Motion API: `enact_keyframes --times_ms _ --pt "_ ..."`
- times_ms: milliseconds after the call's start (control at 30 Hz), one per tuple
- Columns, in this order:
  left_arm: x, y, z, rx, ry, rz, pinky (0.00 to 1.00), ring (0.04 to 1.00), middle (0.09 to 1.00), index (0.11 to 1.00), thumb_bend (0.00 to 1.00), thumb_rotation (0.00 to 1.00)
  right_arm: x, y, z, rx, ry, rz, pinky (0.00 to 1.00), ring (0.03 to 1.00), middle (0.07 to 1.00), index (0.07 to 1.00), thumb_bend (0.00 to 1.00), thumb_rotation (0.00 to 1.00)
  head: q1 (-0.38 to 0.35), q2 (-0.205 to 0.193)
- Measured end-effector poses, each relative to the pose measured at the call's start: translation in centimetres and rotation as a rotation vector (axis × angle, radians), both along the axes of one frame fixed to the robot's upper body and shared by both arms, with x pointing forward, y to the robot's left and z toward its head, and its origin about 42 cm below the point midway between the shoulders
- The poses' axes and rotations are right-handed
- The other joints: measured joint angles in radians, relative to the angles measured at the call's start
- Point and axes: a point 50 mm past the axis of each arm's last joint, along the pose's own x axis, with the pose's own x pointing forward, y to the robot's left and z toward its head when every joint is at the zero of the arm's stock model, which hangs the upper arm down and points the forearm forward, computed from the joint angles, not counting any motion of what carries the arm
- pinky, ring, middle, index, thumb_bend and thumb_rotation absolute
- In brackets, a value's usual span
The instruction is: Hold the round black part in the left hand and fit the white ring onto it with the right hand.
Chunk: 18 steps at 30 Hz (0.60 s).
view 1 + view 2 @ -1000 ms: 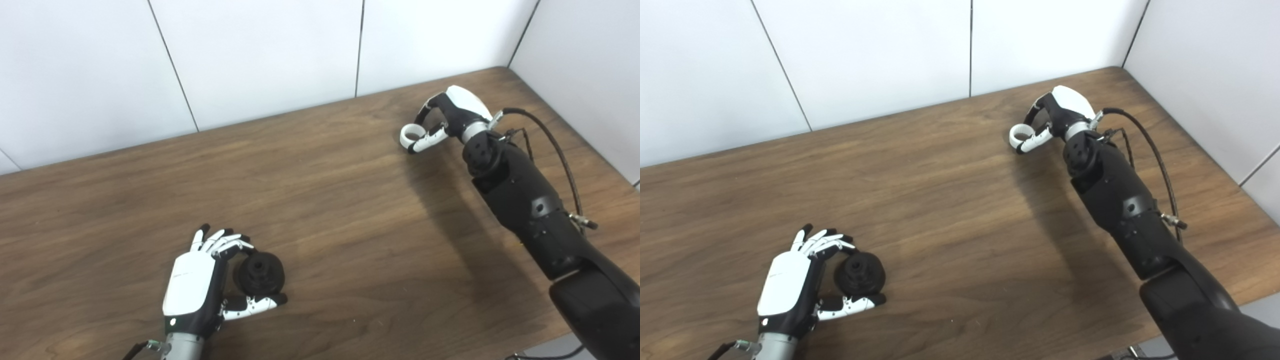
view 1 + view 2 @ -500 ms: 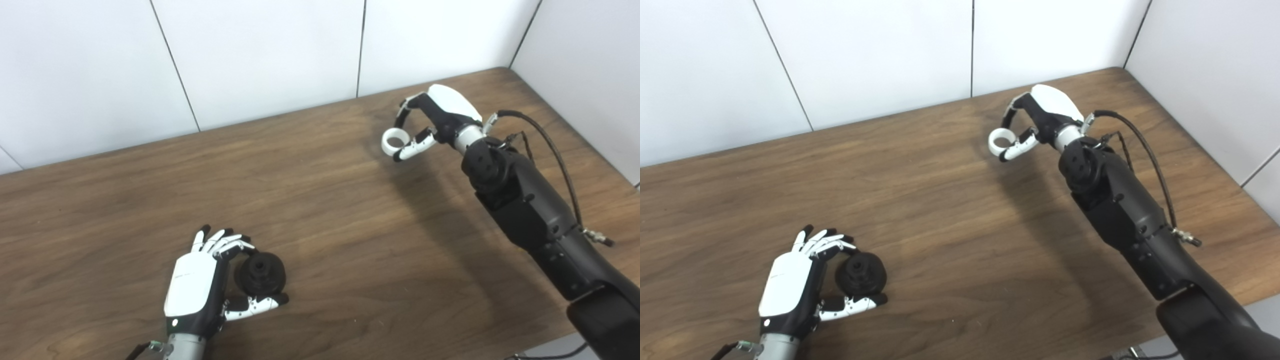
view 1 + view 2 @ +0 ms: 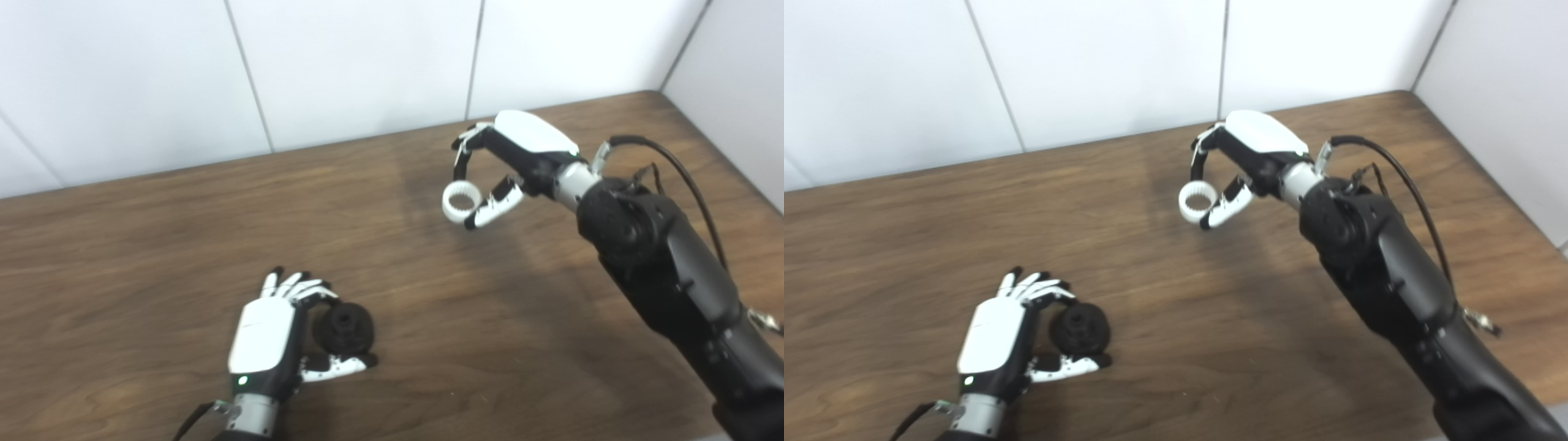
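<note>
The round black part [image 3: 343, 328] sits low at the near left of the wooden table [image 3: 153, 233], held between the fingers and thumb of my left hand [image 3: 269, 340]. It has a raised hub with a hole facing up. My right hand [image 3: 508, 156] is lifted above the table's middle right, shut on the white ring [image 3: 460, 202], which has a ribbed inner face and hangs between fingertips and thumb. The ring is far from the black part, up and to the right of it.
White wall panels [image 3: 343, 61] run along the table's far edge and right side. A black cable [image 3: 680, 171] loops off the right forearm. The table's near edge shows at the bottom right corner.
My right hand has carried the white ring up off the far right of the table and leftward toward the middle. The camera has shifted; the left hand keeps its hold on the black part.
</note>
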Motion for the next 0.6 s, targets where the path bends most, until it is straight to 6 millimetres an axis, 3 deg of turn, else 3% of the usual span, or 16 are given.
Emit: enact_keyframes --times_ms 400,600 --pt "0.0 -1.4 0.0 -0.01 -0.002 0.005 1.0 0.88 0.756 0.482 0.53 0.06 -2.6 4.2 -0.4 0.035 0.027 0.158 0.87 0.92 0.813 0.483 0.53 0.14 0.063 0.015" --pt "0.2 -1.9 0.1 -0.01 -0.004 0.0 1.0 0.875 0.753 0.482 0.53 0.06 -3.2 5.2 -0.9 0.029 0.048 0.192 0.89 0.933 0.811 0.483 0.53 0.14 0.083 0.028"
